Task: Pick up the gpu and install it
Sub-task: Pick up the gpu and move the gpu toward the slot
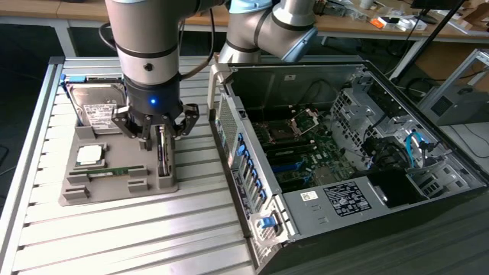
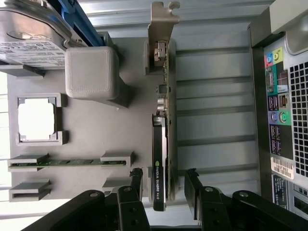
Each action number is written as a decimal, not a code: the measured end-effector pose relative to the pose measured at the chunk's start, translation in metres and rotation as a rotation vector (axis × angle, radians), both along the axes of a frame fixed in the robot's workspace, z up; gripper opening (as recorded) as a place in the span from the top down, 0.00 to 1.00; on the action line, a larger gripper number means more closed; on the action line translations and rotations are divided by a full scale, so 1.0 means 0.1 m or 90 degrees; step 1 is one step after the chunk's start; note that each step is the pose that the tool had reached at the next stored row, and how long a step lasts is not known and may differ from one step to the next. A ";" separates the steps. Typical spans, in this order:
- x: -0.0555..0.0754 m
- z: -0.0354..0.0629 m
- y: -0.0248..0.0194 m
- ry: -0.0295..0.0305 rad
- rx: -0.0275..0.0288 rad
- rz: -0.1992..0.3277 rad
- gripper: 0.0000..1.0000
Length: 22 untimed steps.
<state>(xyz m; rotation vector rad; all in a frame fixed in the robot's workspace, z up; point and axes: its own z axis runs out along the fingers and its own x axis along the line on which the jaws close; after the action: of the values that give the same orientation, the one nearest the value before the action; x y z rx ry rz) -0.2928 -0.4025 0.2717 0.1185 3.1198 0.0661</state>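
Currently, open gripper point(image 1: 160, 136) directly over gpu point(image 1: 162, 160).
On edge in grey tray point(image 1: 114, 195), left-centre of exterior frame, the gpu has its long axis running between the spread jaws, one either side.

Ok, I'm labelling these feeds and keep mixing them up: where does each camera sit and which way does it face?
Exterior view: off the arm, high up, looking down on the grey tray and open computer case; the arm and tool show.
Wrist view: on the wrist, facing down at the gpu standing on edge in the tray; the open tool's fingers flank it.
Shared: gpu, tray, hard drive, case.
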 end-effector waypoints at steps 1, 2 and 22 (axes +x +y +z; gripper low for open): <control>0.00 -0.005 0.000 0.0000 0.0000 0.000 0.52; 0.00 -0.010 0.000 0.0000 0.0000 0.000 0.52; 0.00 -0.117 0.156 0.0000 0.0000 0.000 0.52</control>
<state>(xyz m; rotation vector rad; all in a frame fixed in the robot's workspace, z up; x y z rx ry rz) -0.2927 -0.3868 0.2599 0.1185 3.1198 0.0662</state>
